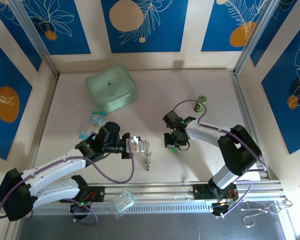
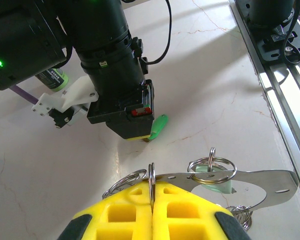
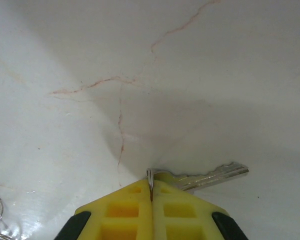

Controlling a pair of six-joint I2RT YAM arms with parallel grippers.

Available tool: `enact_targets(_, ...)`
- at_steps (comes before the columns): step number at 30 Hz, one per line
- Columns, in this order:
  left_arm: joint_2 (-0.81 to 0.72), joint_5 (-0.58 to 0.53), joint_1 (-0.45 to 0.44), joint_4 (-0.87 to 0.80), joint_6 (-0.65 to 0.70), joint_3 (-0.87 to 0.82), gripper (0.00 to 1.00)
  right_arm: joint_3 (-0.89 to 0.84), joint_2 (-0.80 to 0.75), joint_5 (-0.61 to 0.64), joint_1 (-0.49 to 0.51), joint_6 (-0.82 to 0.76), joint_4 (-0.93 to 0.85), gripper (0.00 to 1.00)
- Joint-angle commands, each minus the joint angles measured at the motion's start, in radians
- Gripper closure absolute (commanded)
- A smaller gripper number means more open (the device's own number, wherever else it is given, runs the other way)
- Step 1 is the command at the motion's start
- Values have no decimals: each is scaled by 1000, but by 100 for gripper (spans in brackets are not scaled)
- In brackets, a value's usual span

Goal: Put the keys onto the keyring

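Observation:
My left gripper (image 2: 152, 200) is shut on one upright split ring (image 2: 151, 175) of the keyring (image 1: 147, 157), a cluster of silvery rings on a flat metal strip (image 2: 260, 181). A pale green piece (image 2: 216, 180) sits under another ring. My right gripper (image 3: 151, 192) is low over the table just beyond it, and it is shut on the small ring of a key. The key's silver blade (image 3: 215, 176) sticks out to the right. Its green head (image 2: 160, 125) shows beside the right gripper (image 2: 132, 131) in the left wrist view. In the top view the two grippers, left (image 1: 140, 146) and right (image 1: 173, 144), stand a short gap apart.
A mint-green rounded box (image 1: 111, 88) stands at the back left, and a small blue-white packet (image 1: 92, 122) lies near it. A green can (image 1: 202, 101) stands behind the right arm. A clear plastic bag (image 1: 124, 200) lies on the front rail (image 1: 190, 192).

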Motion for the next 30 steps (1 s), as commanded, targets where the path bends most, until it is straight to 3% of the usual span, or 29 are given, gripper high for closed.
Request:
enact_targets(1, -4, 17, -6, 11, 15, -5, 100, 15, 1, -8, -2, -11, -35, 99)
enact_targets(5, -2, 19, -5, 14, 6, -7, 100, 21, -61, 34, 24, -29, -35, 100)
enact_targets(13, 5, 8, -6, 7, -113, 12, 100, -79, -352, 201, 125, -200, 138, 100)
enact_targets(17, 22, -9, -7, -27, -186, 50, 100, -144, -484, 152, 150, -339, 268, 100)
enact_targets(23, 79, -8, -7, -97, -327, 119, 100, -286, -682, -47, 163, -543, 511, 100)
enact_targets(30, 110, 11, -7, -105, -370, 135, 100, -274, -708, -245, 167, -595, 499, 100)
